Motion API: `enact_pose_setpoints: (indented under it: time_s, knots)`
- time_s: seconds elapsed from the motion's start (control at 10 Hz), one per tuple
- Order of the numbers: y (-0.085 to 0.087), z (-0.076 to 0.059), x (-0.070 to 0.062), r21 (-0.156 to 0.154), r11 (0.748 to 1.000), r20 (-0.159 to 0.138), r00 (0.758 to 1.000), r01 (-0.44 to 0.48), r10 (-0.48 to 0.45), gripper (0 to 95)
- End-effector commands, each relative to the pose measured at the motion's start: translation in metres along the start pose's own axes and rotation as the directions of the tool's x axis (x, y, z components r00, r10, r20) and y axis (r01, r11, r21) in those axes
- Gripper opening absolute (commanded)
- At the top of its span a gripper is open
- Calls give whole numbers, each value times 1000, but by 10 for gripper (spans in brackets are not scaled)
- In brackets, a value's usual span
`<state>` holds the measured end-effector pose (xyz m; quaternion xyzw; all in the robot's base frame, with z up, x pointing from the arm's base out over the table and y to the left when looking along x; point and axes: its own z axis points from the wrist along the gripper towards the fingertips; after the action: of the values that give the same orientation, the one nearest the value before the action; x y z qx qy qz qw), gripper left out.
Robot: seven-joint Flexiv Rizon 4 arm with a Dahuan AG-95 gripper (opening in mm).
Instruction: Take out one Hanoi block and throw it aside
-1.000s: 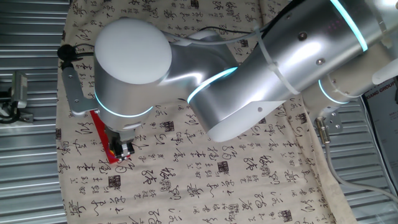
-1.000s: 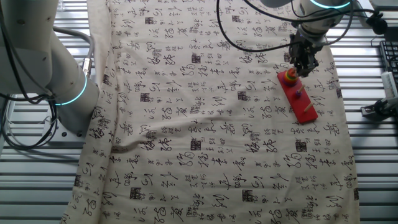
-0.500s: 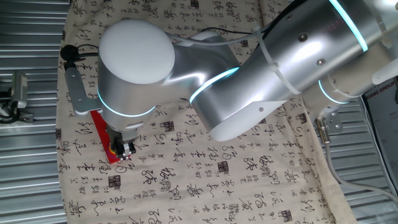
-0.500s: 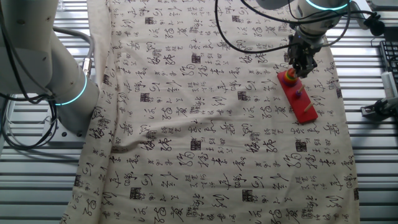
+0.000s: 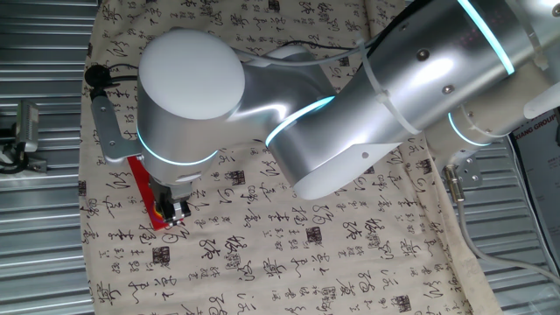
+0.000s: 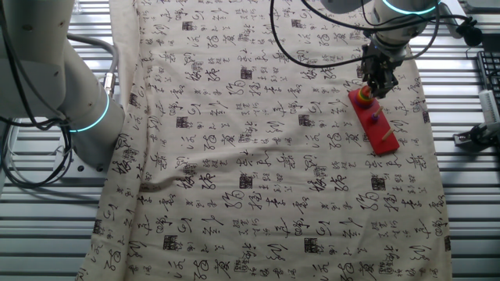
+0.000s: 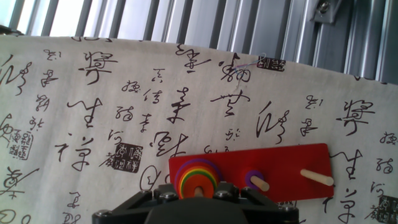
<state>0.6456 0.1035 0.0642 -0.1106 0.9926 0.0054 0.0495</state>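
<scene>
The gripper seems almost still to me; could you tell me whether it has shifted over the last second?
No. In the other fixed view the gripper hangs over the same end of the red board as before.

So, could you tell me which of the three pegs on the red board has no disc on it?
The end peg farthest from the gripper is bare; the middle peg carries one small purple disc, and the third holds the rainbow stack.
</scene>
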Motion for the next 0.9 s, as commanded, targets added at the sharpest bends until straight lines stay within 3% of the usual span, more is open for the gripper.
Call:
enact_pose_setpoints:
  time_s: [0.1,0.9]
  knots:
    - [0,0,0,1,1000,0,1000,-1,1,380]
    - [0,4,0,2,1000,-1,1000,-2,2,380]
